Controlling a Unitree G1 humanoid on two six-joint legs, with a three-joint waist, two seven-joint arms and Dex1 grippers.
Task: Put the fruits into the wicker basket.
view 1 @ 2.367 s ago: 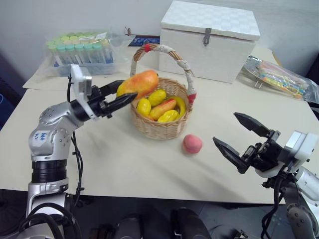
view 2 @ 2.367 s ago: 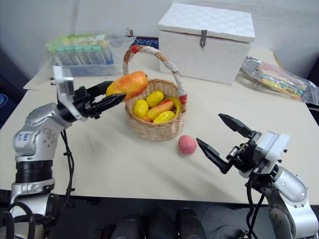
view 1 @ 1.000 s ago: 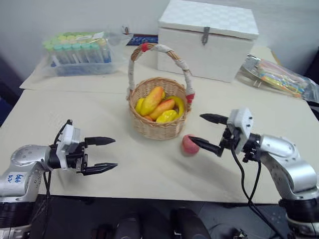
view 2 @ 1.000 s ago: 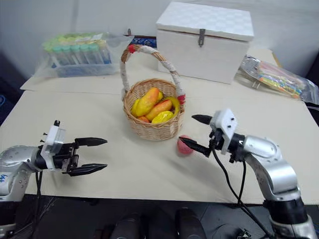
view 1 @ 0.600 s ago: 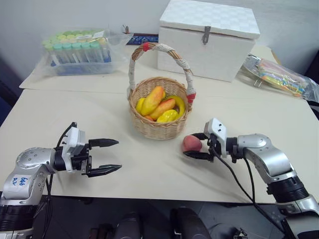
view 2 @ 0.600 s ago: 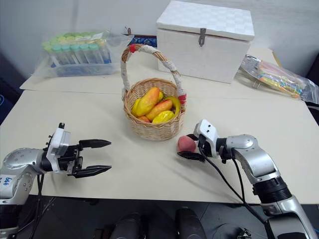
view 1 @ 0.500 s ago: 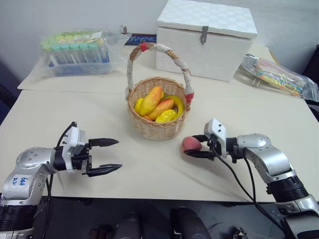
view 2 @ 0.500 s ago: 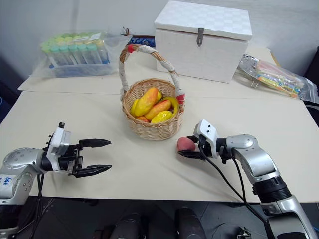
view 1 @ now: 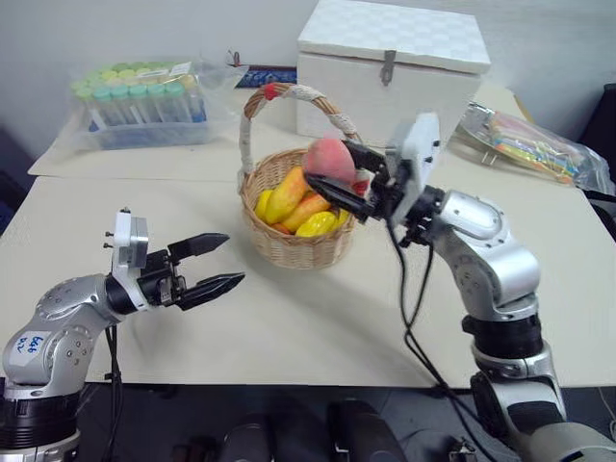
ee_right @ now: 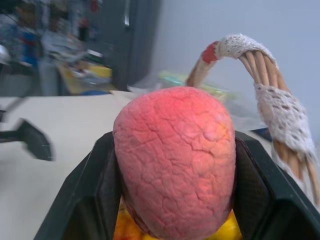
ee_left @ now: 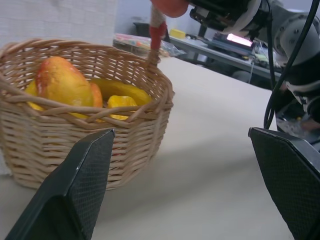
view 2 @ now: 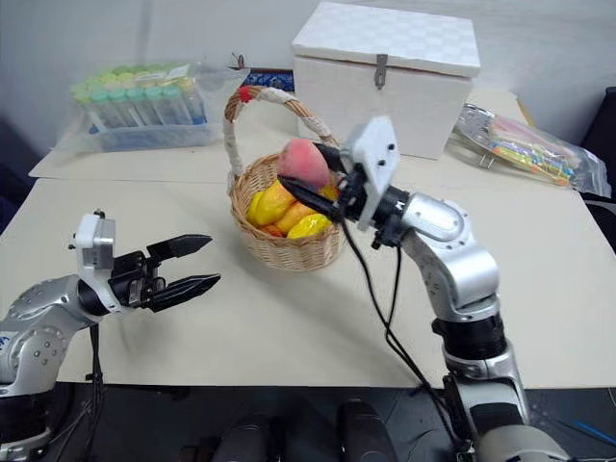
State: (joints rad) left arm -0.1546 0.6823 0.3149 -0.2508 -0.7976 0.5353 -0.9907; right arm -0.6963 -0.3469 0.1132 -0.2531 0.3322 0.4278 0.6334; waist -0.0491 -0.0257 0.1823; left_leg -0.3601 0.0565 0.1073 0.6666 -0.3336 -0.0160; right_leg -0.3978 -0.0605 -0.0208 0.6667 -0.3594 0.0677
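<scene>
The round pink-red peach point(view 1: 330, 157) hangs in the air over the right rim of the wicker basket point(view 1: 289, 245), just under its cord-wrapped handle point(ee_right: 260, 75). My right gripper point(view 1: 325, 173) is shut on the peach point(ee_right: 175, 160), one black finger point(ee_right: 100, 200) on each side. The orange-yellow mango point(view 1: 286, 195) lies inside the basket point(ee_left: 75, 130) among yellow fruits. My left gripper point(view 1: 231, 258) is open and holds nothing. It hovers over the table to the left of the basket, pointing at it.
A white lidded box point(view 1: 390, 72) stands behind the basket. A clear bag of capped tubes point(view 1: 144, 96) lies at the back left and a plastic packet of coloured items point(view 1: 534, 144) at the back right. Bare table point(view 1: 318, 318) stretches in front of the basket.
My right gripper closed on the peach and carried it up and left from the table to above the basket. The left gripper released the mango into the basket, drew back, then rose slightly.
</scene>
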